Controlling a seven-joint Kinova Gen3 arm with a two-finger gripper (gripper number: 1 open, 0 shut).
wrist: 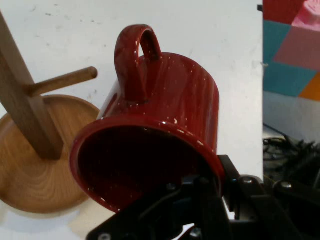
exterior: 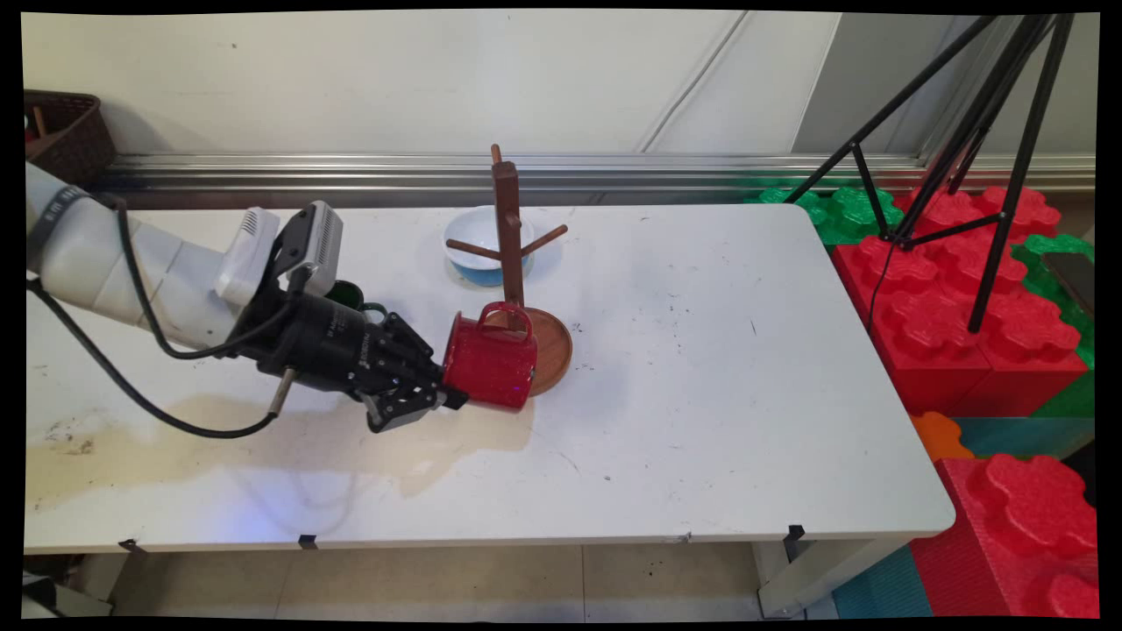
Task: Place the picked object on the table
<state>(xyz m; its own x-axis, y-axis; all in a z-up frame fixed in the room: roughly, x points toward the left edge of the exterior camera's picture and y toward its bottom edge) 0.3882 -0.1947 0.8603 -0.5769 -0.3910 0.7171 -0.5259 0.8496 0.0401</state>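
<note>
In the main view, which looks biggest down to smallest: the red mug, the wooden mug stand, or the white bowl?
1. Wooden mug stand, plainly the tallest.
2. Red mug, held in the pincer, and white bowl: about alike; the bowl sits farther back and partly hidden, so unsure.

The mug (exterior: 489, 361) lies on its side in the pincer (exterior: 443, 386), mouth toward the arm, handle up, just before the rack (exterior: 511, 263) and overlapping the near left edge of its base. The rack stands at mid tabletop (exterior: 701, 394). A bowl (exterior: 478, 250) sits behind the rack, toward the wall. A second cup (exterior: 355, 298) shows behind the arm, left of the rack. Foam blocks (exterior: 964, 298) and a tripod (exterior: 973, 131) stand right of the tabletop; a basket (exterior: 66, 131) sits at far left.
</note>
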